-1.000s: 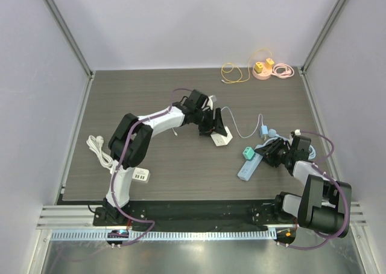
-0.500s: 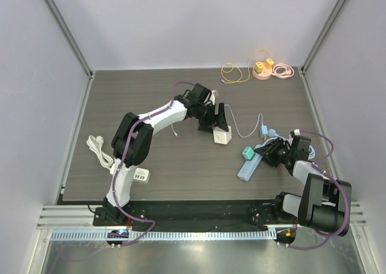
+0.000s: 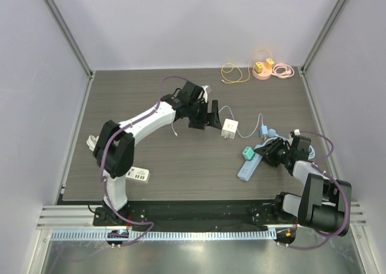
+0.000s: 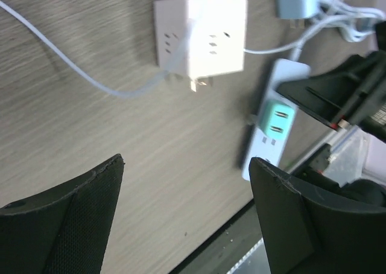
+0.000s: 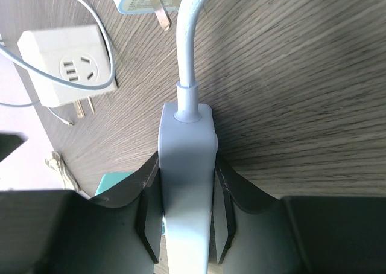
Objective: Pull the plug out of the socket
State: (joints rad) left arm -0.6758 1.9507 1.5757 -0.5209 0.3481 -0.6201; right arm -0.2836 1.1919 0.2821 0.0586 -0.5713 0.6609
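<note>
Top external view: your left end effector (image 3: pixel 211 114) hovers over the surface (image 3: pixel 151 99) with its fingers spread wide and nothing between them. The white cube adapter (image 3: pixel 230 128) lies just beyond its fingertips, free of any socket. In the left wrist view the adapter (image 4: pixel 202 35) rests on the surface ahead of the open left end effector (image 4: pixel 184 213), its metal prongs bare and pointing back toward you, with a thin white cable (image 4: pixel 72 72) trailing off to one side.

Your right end effector (image 3: pixel 269 153) is closed on the cable end of the pale blue power strip (image 3: pixel 249 166). In the right wrist view its fingers (image 5: pixel 226 192) press both sides of the strip (image 5: pixel 187 165). A teal plug (image 3: pixel 247 152) sits in the strip just ahead of that grip. A light blue charger (image 3: pixel 264 129) lies loose near the right end effector. Well beyond it, a pink round hub (image 3: pixel 263 73) carries two yellow blocks.
</note>
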